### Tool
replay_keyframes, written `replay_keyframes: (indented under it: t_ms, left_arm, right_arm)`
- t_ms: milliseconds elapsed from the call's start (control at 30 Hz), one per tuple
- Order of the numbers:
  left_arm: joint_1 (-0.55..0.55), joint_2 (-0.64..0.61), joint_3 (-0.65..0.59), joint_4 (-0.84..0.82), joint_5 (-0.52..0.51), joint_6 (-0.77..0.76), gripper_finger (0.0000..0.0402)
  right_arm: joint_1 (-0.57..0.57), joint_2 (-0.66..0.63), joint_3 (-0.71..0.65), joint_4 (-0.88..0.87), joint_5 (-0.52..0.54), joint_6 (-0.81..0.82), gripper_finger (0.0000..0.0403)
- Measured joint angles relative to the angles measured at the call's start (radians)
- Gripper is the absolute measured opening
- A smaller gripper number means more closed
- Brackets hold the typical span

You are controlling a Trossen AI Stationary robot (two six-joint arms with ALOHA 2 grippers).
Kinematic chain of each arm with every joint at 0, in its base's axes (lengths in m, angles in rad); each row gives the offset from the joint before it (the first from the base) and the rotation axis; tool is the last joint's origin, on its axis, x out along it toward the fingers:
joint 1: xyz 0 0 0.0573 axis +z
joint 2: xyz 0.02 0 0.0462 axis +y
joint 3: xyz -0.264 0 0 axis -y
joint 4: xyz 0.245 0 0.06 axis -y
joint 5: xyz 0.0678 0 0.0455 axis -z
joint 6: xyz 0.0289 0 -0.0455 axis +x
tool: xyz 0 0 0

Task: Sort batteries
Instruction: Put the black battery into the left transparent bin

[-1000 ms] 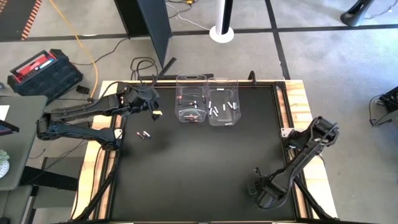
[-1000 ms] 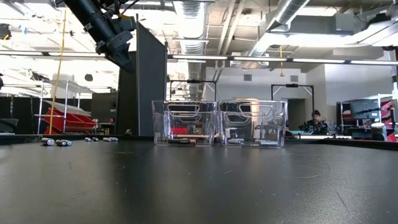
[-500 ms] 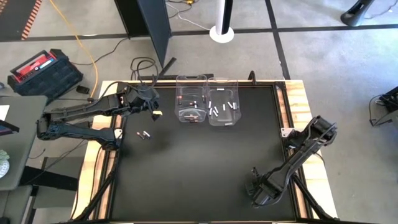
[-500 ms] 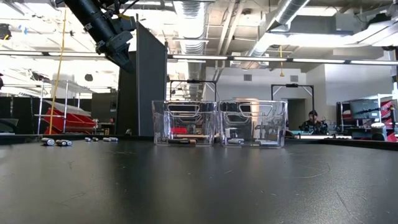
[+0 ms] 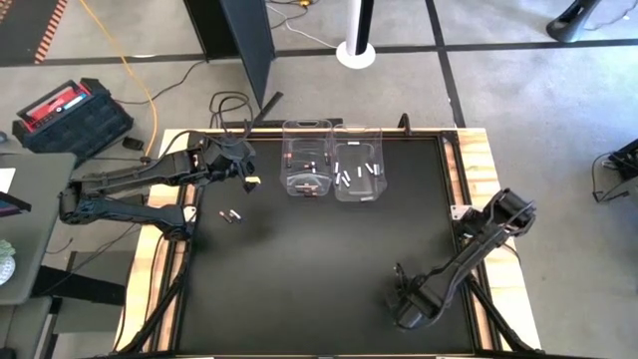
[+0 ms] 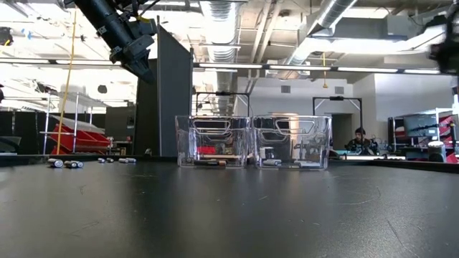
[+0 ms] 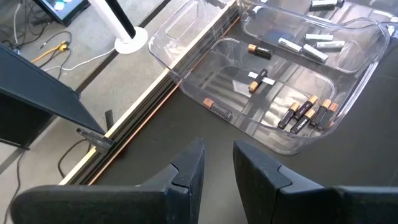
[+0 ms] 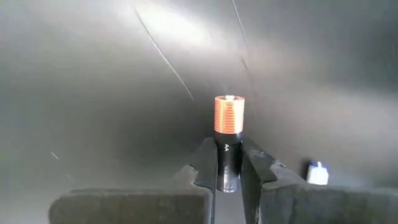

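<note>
Black tabletop under a ducted workshop ceiling, right pincer clamping a copper-topped battery, left pincer slightly parted

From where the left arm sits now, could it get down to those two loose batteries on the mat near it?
Probably yes. The left gripper hangs just beyond the two loose batteries, with only bare black mat between; the bins stand off to the side.

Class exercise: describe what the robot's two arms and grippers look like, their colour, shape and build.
Both arms are dark, nearly black, built of slim jointed links. The left arm and right arm look alike. Each ends in a gripper with two flat, blocky dark fingers, matte and unmarked. The right gripper has the same squared fingers.
</note>
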Motion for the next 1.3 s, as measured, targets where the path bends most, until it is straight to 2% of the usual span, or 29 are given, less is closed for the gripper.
replay_keyframes:
  t_ms: [167,367,667,900,1000,1100,1300]
  left_arm:
    - [0.000,0.000,0.000,0.000,0.000,0.000,0.0082]
    - [0.000,0.000,0.000,0.000,0.000,0.020,0.0082]
    - [0.000,0.000,0.000,0.000,0.000,0.072,0.0082]
    - [0.000,0.000,0.000,0.001,0.000,0.072,0.0082]
    - [0.000,0.000,0.000,0.014,0.000,0.072,0.0082]
    - [0.000,0.000,0.000,0.037,0.000,0.073,0.0082]
    - [0.000,0.000,0.000,0.093,0.000,0.073,0.0082]
  right_arm:
    - [-0.043,-0.001,0.042,-0.057,0.076,-0.059,0.0048]
    - [-0.141,-0.002,0.113,-0.113,0.157,-0.208,0.0048]
    - [-0.369,-0.003,0.263,-0.271,0.187,-0.506,0.0048]
    - [-0.562,-0.004,0.454,-0.270,0.290,-0.783,0.0048]
    - [-0.645,-0.005,0.537,-0.213,0.331,-0.916,0.0048]
    - [-0.726,-0.006,0.604,-0.084,0.338,-1.082,0.0048]
    - [-0.879,0.014,0.652,0.276,0.261,-1.393,0.0048]
